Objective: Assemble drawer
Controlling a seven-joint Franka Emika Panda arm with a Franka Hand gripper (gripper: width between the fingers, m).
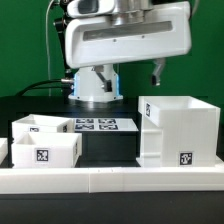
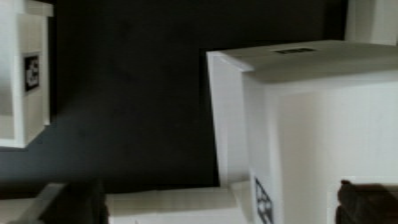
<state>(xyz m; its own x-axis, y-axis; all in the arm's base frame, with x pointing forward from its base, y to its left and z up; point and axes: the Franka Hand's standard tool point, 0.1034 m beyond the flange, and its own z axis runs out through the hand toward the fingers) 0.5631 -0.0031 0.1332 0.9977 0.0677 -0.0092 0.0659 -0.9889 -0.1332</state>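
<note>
Three drawer parts on a black table, gripper above the housing.

Exterior view: housing point(image 1: 180, 130) stands at the exterior view's right, front tray point(image 1: 44, 152) and back tray point(image 1: 38, 124) at its left, marker board point(image 1: 95, 125) between, rail point(image 1: 110, 181) along the front; the gripper point(image 1: 155, 76) hangs over the housing, not touching. Wrist view: fingers point(image 2: 368, 197) are spread, gripper point(image 2: 214, 203) clamping nothing; housing point(image 2: 311, 120) below, one tray point(image 2: 15, 80) apart from it.

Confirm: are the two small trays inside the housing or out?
Out: the front tray and rear tray sit at the exterior view's left, apart from the housing at its right.
</note>
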